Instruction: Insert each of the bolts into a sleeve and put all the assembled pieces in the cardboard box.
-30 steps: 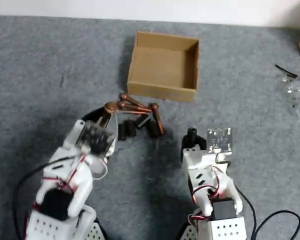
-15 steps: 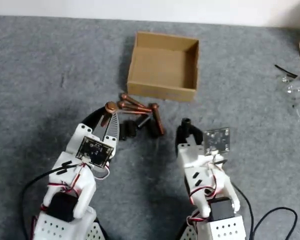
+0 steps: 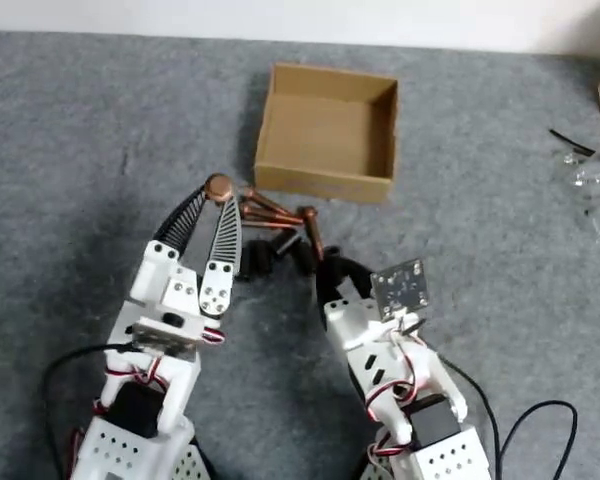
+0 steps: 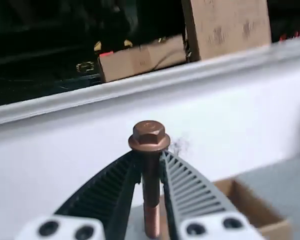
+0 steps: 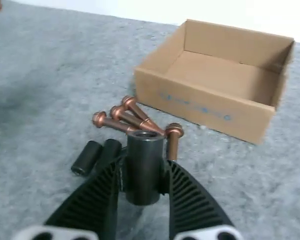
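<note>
Lifts bolt (image 4: 149, 136) upright, clamped in left tool (image 4: 150, 156); swings right tool (image 5: 142, 169), gripping a sleeve (image 5: 144, 147), closer. Looks ready for insertion.

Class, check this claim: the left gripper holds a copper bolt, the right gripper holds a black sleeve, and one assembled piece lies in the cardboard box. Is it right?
Not quite: the cardboard box is empty, as the high view shows. The left gripper does hold a copper bolt, and the right gripper a black sleeve.
</note>
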